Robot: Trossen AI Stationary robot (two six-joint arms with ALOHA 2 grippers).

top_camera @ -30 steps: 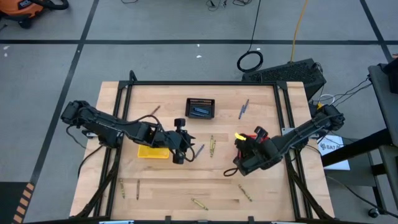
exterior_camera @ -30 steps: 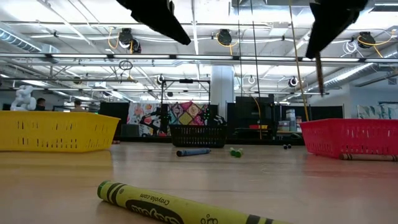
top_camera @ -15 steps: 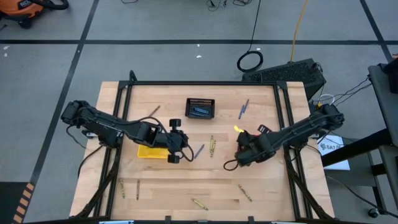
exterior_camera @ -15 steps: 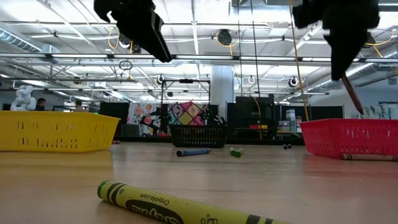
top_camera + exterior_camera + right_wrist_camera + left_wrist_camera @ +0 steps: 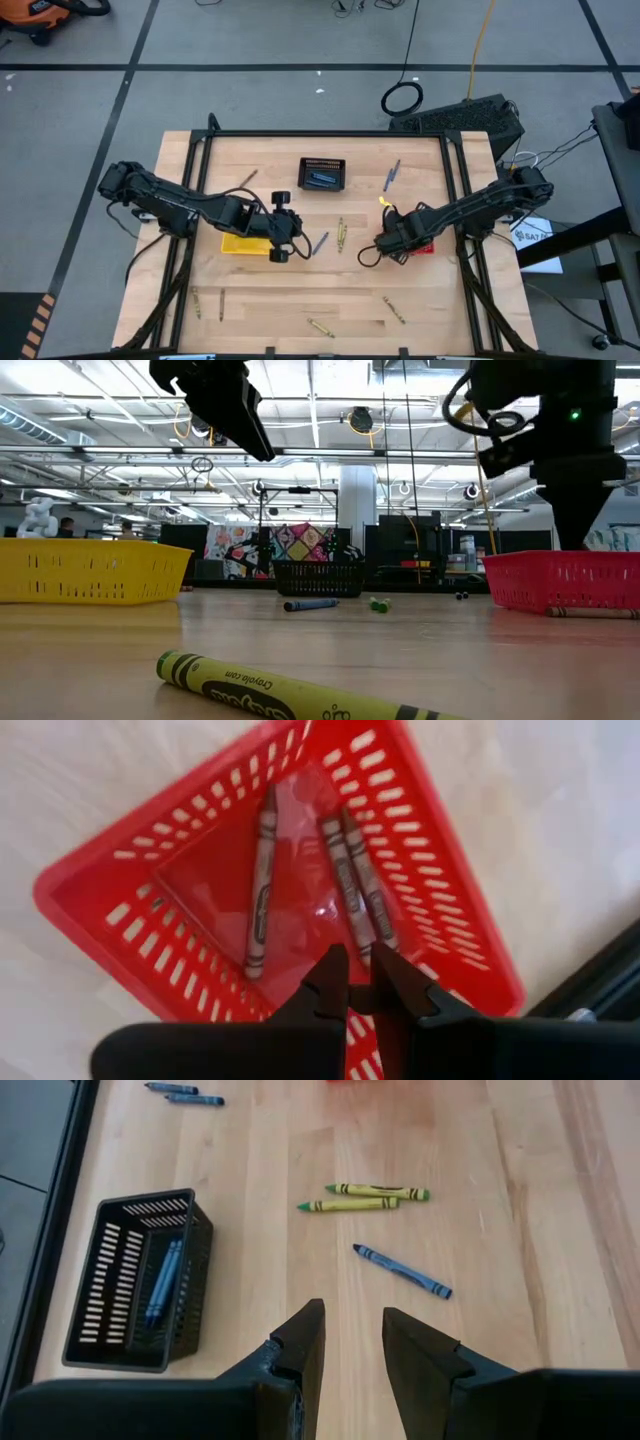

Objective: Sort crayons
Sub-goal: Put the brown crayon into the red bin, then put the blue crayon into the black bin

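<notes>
Crayons: high view, several loose ones (image 5: 340, 235) on tabletop (image 5: 260, 290), unsorted. Left wrist view: left end effector (image 5: 350, 1342) narrowly parted, empty; blue crayon (image 5: 402, 1271) just ahead. Right wrist view: right end effector (image 5: 360, 982) nearly closed, gripping brown crayon, above red basket (image 5: 90, 920) holding three.

Dark jointed arms (image 5: 180, 205), black cables

Three brown-red crayons (image 5: 352, 880) lie flat inside the red basket (image 5: 440, 910), blue crayons (image 5: 160, 1275) in the black basket (image 5: 90, 1295), and other crayons (image 5: 340, 233) lie scattered on the desk (image 5: 290, 290).
</notes>
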